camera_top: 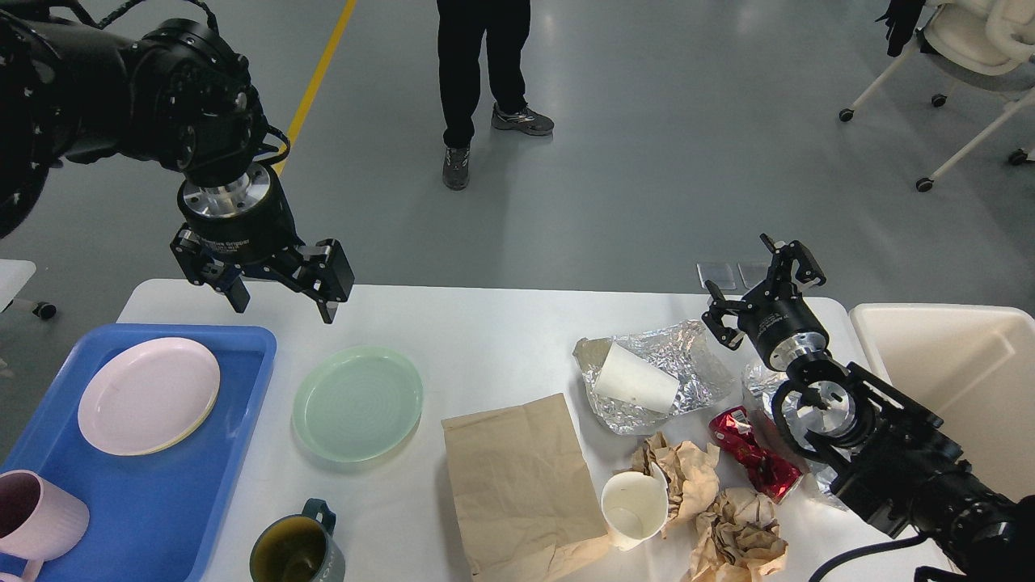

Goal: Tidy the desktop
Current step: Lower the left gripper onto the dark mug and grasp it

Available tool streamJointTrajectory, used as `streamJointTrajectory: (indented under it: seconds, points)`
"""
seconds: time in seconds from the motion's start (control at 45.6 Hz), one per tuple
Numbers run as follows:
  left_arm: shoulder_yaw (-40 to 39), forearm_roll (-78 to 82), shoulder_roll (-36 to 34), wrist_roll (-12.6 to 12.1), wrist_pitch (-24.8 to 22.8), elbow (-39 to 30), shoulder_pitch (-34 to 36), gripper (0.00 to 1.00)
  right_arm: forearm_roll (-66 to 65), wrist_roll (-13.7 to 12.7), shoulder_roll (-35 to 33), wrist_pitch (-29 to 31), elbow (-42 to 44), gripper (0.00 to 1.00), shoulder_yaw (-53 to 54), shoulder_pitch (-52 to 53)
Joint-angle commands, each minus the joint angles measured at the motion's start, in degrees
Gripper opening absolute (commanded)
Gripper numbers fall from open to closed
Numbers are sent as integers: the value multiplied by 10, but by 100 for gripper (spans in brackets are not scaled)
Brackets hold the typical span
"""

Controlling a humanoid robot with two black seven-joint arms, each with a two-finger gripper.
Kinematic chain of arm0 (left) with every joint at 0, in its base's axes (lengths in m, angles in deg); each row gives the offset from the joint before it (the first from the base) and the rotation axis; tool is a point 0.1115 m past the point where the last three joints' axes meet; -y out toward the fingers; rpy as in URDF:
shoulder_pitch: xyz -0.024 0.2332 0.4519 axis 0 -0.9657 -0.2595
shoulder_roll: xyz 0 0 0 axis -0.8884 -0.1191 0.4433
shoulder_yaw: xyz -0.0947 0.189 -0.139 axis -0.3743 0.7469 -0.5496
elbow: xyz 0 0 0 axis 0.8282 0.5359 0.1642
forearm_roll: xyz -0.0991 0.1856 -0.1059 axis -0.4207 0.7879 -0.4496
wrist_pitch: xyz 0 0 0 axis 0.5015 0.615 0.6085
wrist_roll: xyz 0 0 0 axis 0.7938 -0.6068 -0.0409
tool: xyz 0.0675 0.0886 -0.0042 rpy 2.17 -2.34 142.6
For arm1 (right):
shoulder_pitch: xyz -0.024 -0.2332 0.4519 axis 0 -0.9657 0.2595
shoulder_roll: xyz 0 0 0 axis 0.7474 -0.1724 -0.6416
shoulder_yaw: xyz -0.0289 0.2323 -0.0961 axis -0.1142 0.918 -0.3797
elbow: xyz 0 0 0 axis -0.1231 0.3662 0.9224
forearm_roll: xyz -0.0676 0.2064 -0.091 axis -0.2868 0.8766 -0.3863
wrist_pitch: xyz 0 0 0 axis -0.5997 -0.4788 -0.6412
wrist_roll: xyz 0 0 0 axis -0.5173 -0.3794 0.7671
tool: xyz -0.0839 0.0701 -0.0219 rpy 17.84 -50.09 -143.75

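Observation:
The white desktop [493, 339] carries a green plate [358, 402], a dark mug [297, 550], a flat brown paper bag [517, 485], two white paper cups [636, 378] [635, 509], crumpled foil [687, 356], crumpled brown paper [740, 546] and a red wrapper [756, 465]. My left gripper [281, 305] hangs open above the desktop's far left edge, just behind the green plate, fingers pointing down and empty. My right gripper [760, 284] stands open and empty over the far right of the desktop, beside the foil.
A blue tray [162, 501] at the left holds a pink plate [149, 396] and a pink mug [36, 517]. A beige bin [954, 380] stands off the right end. A person [477, 81] stands on the floor beyond; a wheeled chair [962, 73] is far right.

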Motion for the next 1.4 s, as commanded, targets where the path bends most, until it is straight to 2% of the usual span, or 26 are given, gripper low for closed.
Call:
streamJointTrajectory:
  seconds: [0.0,0.219,0.373,0.592,1.074,1.381]
  points:
    - [1,3,33,0,0,-62,21,96,0,0,0,0,0,100,0,0]
    - [2,18,52,0,0,-124,69,96,0,0,0,0,1,100,0,0]
    - [2,24,51,0,0,-141,113,96,0,0,0,0,0,100,0,0]
    - [-10,32,64,3,0,-143,106,96,0,0,0,0,0,100,0,0]
    - [-5,69,73,0,0,-133,-124,96,0,0,0,0,1,100,0,0]
    - [-3,69,73,2,0,-44,-210,96,0,0,0,0,0,100,0,0]
